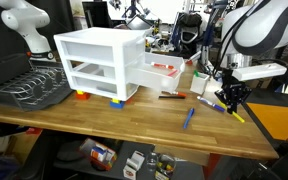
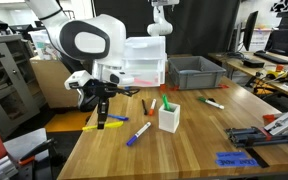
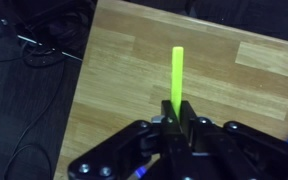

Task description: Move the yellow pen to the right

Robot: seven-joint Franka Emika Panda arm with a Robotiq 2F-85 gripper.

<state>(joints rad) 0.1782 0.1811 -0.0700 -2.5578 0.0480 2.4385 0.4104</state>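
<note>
Near the table (image 3: 234,90) edge, the jaws clamp the yellow pen (image 3: 174,75) (grip clear only in wrist view).

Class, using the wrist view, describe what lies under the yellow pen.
Only bare wood of the table shows beneath the yellow pen. The pen's near end is covered by the jaws of the gripper, shut on it, so whatever lies below that end is hidden.

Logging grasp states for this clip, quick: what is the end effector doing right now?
The end effector is closed, holding the yellow pen, which sticks out past its tips in the wrist view.
</note>
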